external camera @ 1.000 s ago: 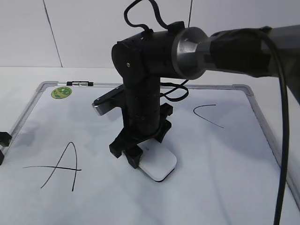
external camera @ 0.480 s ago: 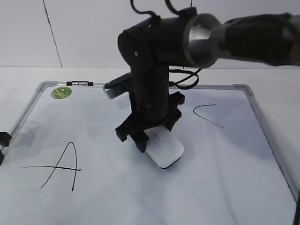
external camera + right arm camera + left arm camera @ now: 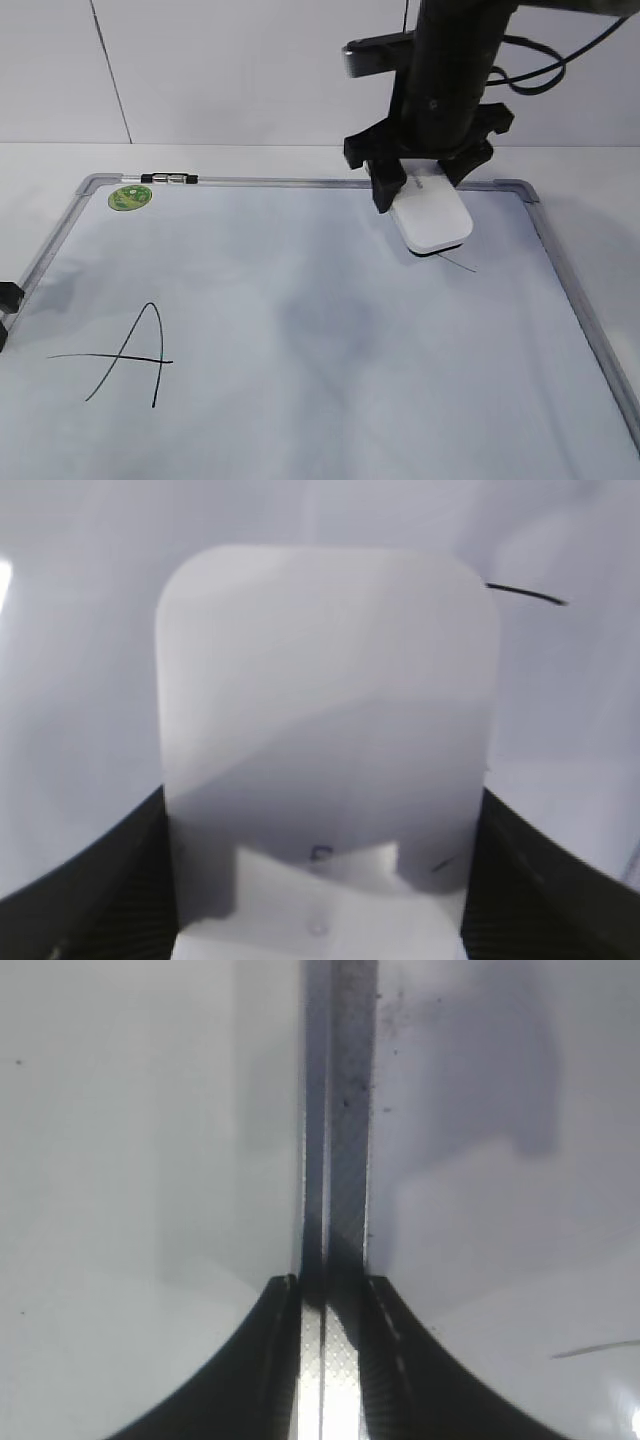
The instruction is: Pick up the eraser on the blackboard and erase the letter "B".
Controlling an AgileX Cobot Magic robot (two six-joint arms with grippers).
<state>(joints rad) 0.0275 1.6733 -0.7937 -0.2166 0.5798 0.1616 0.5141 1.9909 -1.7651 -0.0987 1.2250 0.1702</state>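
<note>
Eraser [image 3: 432, 220] now upper-right, long axis toward camera.

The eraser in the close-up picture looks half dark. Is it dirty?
Probably just shadow: in the right wrist view the eraser is bright on top and shaded nearer the right pincer. In the exterior view a soft grey shadow smudges the blackboard.
</note>
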